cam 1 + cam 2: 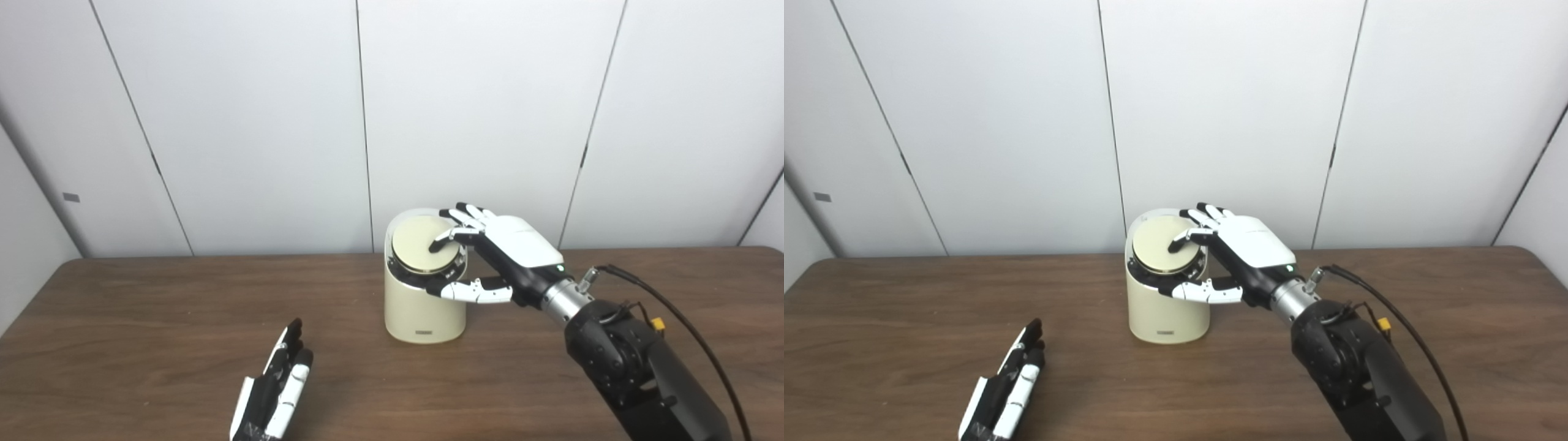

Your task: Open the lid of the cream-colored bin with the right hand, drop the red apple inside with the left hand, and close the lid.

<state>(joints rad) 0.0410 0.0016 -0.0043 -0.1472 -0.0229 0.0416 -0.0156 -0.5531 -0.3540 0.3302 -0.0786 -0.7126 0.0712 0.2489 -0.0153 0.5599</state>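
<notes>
The cream-colored bin [422, 309] stands at the middle of the table. Its round lid [416, 245] lies tilted toward me on top, with a dark gap under its front edge. My right hand [508, 245] reaches over the bin from the right with its fingers spread. One fingertip [436, 247] touches the lid's top and the thumb lies along the bin's front rim. It grips nothing. My left hand [275, 392] is open and empty, flat near the table's front left. No red apple is in view.
The brown wooden table [153, 318] runs back to a white panelled wall. A black cable [686, 324] loops off my right forearm above the table's right side.
</notes>
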